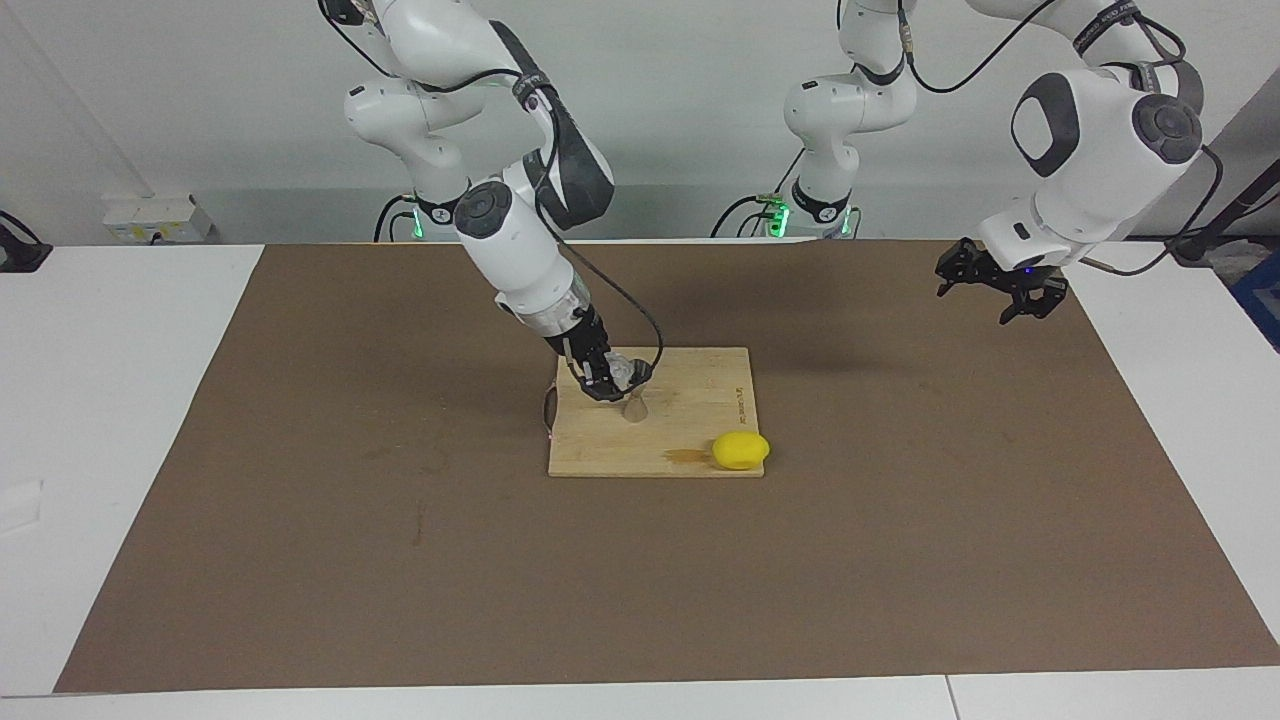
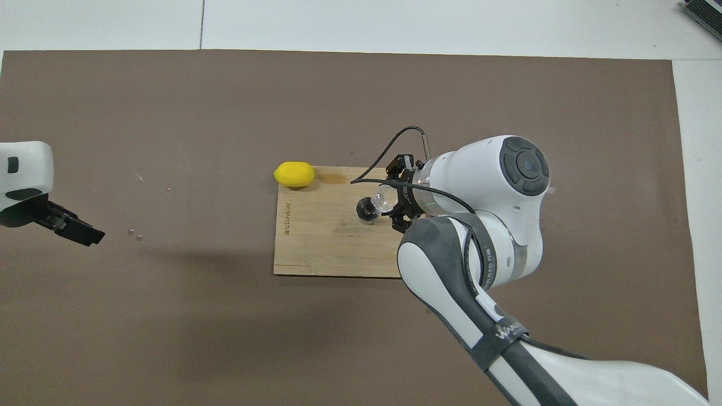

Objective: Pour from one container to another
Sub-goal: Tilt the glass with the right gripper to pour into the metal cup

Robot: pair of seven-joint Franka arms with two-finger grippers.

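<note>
Glass cup [image 1: 622, 374], clamped in the right claw [image 1: 607, 380], is tipped over the jigger [image 1: 634, 403] standing on the cutting board [image 1: 690, 455] at frame centre. Advice: keep the cup's lip directly above the jigger's mouth and rotate slowly, without nudging it. Left claw [image 1: 995, 287] waits at upper right, spread wide and empty. Lemon [image 1: 741, 450] sits clear.

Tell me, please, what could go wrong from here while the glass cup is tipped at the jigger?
The right gripper holds the glass cup tilted against the jigger, which stands on a flared base below a narrow waist: a nudge could topple it onto the cutting board. The jigger's mouth is small, so liquid may miss it. The left gripper waits away and cannot steady anything.
</note>
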